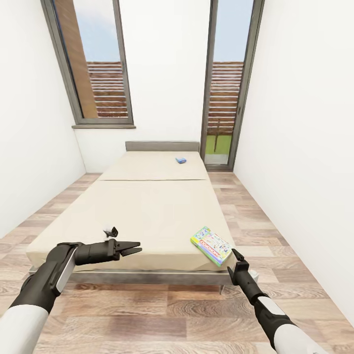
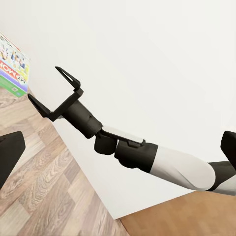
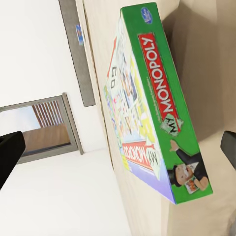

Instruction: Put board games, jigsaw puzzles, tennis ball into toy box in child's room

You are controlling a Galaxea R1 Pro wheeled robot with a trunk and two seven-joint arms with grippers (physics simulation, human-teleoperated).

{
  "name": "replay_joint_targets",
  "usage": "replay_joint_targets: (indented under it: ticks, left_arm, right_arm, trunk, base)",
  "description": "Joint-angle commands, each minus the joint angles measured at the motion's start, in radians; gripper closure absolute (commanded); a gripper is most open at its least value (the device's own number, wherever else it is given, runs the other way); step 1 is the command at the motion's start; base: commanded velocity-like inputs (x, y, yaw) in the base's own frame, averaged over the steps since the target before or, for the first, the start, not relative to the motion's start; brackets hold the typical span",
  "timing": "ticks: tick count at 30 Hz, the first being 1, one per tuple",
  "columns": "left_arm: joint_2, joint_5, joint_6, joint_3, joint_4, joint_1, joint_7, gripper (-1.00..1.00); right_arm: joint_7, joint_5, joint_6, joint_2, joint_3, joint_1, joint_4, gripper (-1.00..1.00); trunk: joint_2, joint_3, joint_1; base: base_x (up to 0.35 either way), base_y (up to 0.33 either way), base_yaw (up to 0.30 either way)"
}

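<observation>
A board game (image 1: 211, 245) with a green-edged, colourful printed cover lies flat at the near right corner of the bed (image 1: 147, 206). My right gripper (image 1: 237, 259) hovers just off that corner, open and empty, and the box (image 3: 152, 108) sits close in front of it. My left gripper (image 1: 139, 248) hangs over the bed's near edge, pointing right, open and empty. In the left wrist view the right gripper (image 2: 54, 91) has its fingers spread beside the box (image 2: 12, 66). A small blue flat item (image 1: 181, 160) lies far up the bed, too small to identify.
A grey headboard (image 1: 162, 146) stands to the right of a tall window (image 1: 93, 64), with a glass door (image 1: 226, 83) at the back right. White walls close in on both sides. Wood-plank floor (image 1: 275, 221) runs along the bed's right side and in front of it.
</observation>
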Motion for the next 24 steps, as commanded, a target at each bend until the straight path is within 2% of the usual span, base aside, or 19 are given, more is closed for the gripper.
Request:
replay_joint_targets:
  ticks: [1, 15, 24]
  left_arm:
    - [0.000, 0.001, 0.011, 0.000, 0.000, 0.000, -0.003, -1.00]
    - [0.001, 0.003, 0.011, 0.002, 0.000, 0.000, -0.005, -1.00]
    - [0.000, 0.003, 0.012, 0.001, 0.000, 0.000, -0.004, -1.00]
  right_arm:
    - [0.001, -0.007, 0.009, 0.000, -0.003, -0.001, 0.001, -1.00]
    - [0.001, -0.007, 0.009, 0.000, -0.004, -0.001, 0.001, -1.00]
    - [0.001, -0.007, 0.009, 0.000, -0.005, -0.001, 0.001, -1.00]
  trunk:
    - [0.000, -0.001, 0.000]
    - [0.000, -0.001, 0.000]
    - [-0.063, -0.029, 0.034]
  base:
    - [0.000, 0.002, 0.000]
    - [0.000, 0.000, 0.000]
    - [0.000, 0.000, 0.000]
